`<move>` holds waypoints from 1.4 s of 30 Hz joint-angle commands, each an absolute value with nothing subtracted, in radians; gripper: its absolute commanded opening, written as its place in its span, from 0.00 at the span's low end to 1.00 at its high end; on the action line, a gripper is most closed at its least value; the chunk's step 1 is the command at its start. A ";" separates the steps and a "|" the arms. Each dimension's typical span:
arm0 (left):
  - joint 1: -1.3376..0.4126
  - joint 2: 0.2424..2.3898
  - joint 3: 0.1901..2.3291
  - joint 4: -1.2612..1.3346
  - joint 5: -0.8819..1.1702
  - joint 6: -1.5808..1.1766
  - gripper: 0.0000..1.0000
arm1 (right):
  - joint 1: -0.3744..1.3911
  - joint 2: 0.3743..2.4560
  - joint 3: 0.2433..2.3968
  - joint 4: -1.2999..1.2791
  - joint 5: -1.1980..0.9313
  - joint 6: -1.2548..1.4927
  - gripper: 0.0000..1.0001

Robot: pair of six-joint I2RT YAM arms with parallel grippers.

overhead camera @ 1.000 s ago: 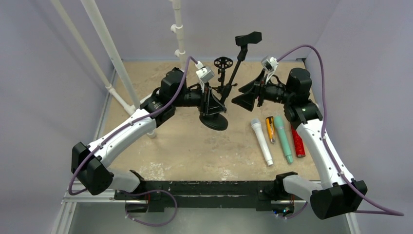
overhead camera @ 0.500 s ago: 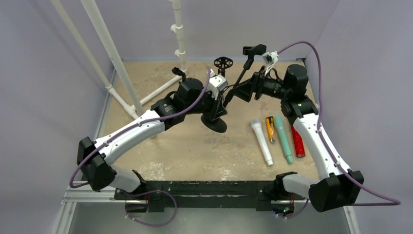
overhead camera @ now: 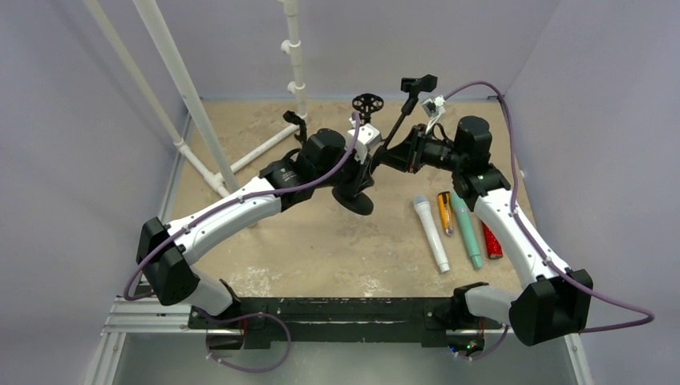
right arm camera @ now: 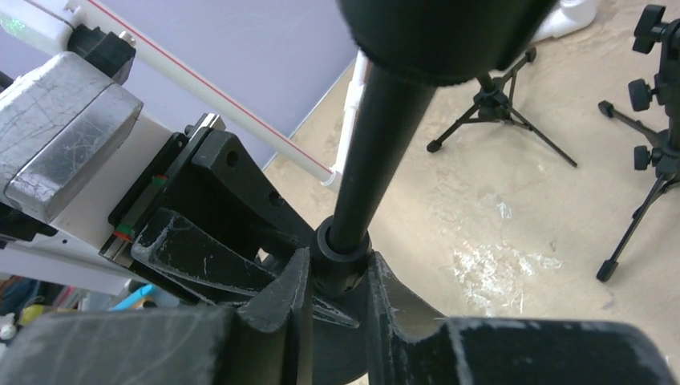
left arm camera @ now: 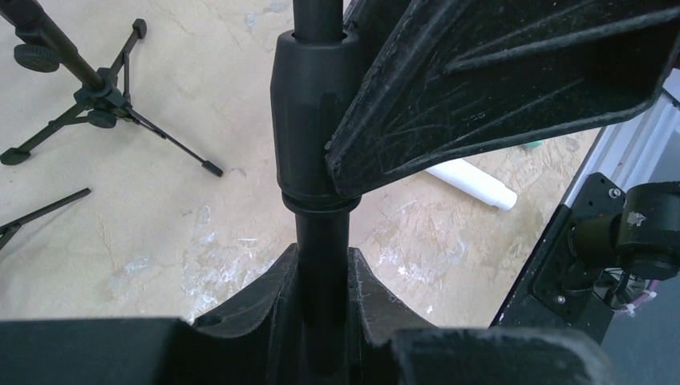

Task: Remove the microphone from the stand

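Mid-worktop (overhead camera: pixel 321 249): the stand (overhead camera: pixel 398 120) is held with its round base (overhead camera: pixel 355 202) in the air, pole tilted up toward far right. Black head piece (overhead camera: pixel 418 83) sits at pole top. Too small to tell if it's the mic itself or only a clip.

Your left pincer (left arm camera: pixel 321 269) is clenched on the thin lower section of the pole. Its fingers (left arm camera: pixel 282 293) press in on both sides, just below the thick collar (left arm camera: pixel 309 120).

Your right pincer (right arm camera: pixel 338 269) is also clenched on the pole, at a small ring, fingers tight each side. It comes in from the right, opp. the left one.

Both pincers are v. close together on the same pole. In the left wrist view a right finger fills the upper right, touching or just beside the thick collar; can't say which.

Four loose things lie on the worktop right of the base, roughly parallel: white mic (overhead camera: pixel 431 235), orange box cutter, teal mic (overhead camera: pixel 466 228), red tube-shaped thing. All are well apart from both pincers.

Small tripod (left arm camera: pixel 88 112) stands on the worktop beyond the stand.
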State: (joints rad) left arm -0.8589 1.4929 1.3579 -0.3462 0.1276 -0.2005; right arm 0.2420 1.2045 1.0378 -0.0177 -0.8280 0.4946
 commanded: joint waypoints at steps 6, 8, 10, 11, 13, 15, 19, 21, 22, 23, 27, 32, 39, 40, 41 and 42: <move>-0.836 1.412 1.308 -0.134 0.391 -0.199 0.00 | 0.247 1.182 1.040 0.050 -0.882 0.344 0.00; -0.801 1.390 1.244 -0.030 0.579 -0.237 0.00 | 0.238 1.182 1.037 0.078 -0.923 0.309 0.00; -0.766 1.372 1.183 0.119 0.762 -0.301 0.00 | 0.228 1.192 1.046 0.088 -0.966 0.260 0.00; -0.752 1.366 1.158 0.185 0.838 -0.354 0.00 | 0.225 1.199 1.052 0.086 -0.990 0.234 0.00; -0.736 1.352 1.124 0.273 0.937 -0.407 0.00 | 0.225 1.215 1.071 0.056 -1.022 0.169 0.00; -0.730 1.337 1.118 0.289 0.982 -0.429 0.00 | 0.224 1.235 1.096 0.007 -1.020 0.106 0.11; -0.714 1.327 1.119 0.295 0.962 -0.473 0.00 | 0.222 1.261 1.128 -0.098 -0.984 0.045 0.33; -0.706 1.328 1.123 0.280 0.930 -0.477 0.00 | 0.222 1.248 1.123 -0.096 -0.978 0.054 0.46; -0.704 1.328 1.124 0.273 0.911 -0.476 0.00 | 0.222 1.239 1.122 -0.097 -0.974 0.057 0.50; -0.701 1.328 1.126 0.261 0.894 -0.474 0.00 | 0.222 1.230 1.121 -0.102 -0.969 0.058 0.53; -0.689 1.331 1.129 0.262 0.869 -0.493 0.00 | 0.222 1.182 1.132 -0.175 -0.916 0.019 0.64; -0.684 1.326 1.119 0.289 0.890 -0.509 0.00 | 0.221 1.151 1.168 -0.280 -0.823 -0.035 0.66; -0.681 1.301 1.106 0.254 0.866 -0.467 0.00 | 0.211 1.120 1.213 -0.320 -0.800 -0.016 0.67; -0.681 1.299 1.106 0.240 0.861 -0.456 0.00 | 0.211 1.119 1.225 -0.322 -0.805 -0.009 0.68; -0.680 1.297 1.106 0.232 0.857 -0.447 0.00 | 0.209 1.120 1.238 -0.326 -0.809 0.015 0.68; -0.681 1.295 1.106 0.226 0.853 -0.443 0.00 | 0.207 1.121 1.256 -0.332 -0.811 0.029 0.69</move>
State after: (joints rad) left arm -0.6819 1.3430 1.0897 0.1596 0.8413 -0.4801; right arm 0.2146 1.1435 1.1660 -0.3134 -0.8242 0.0002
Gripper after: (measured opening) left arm 0.185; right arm 0.679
